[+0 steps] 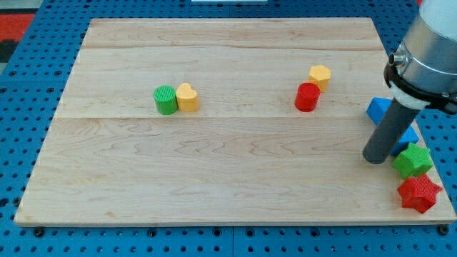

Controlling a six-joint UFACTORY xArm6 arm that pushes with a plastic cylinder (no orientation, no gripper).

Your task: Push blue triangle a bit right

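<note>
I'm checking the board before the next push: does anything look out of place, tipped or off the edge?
Nothing is tipped or damaged. The only crowded spot is the view's right edge: the green star and red star sit close to the board's border, and two blue blocks are partly hidden behind the rod. My tip rests just left of the green star.

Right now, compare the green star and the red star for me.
The green star is green and sits nearer my tip, just to its right; the red star is red and lies lower, closer to the board's bottom right corner. Both are ribbed star blocks, side by side.
</note>
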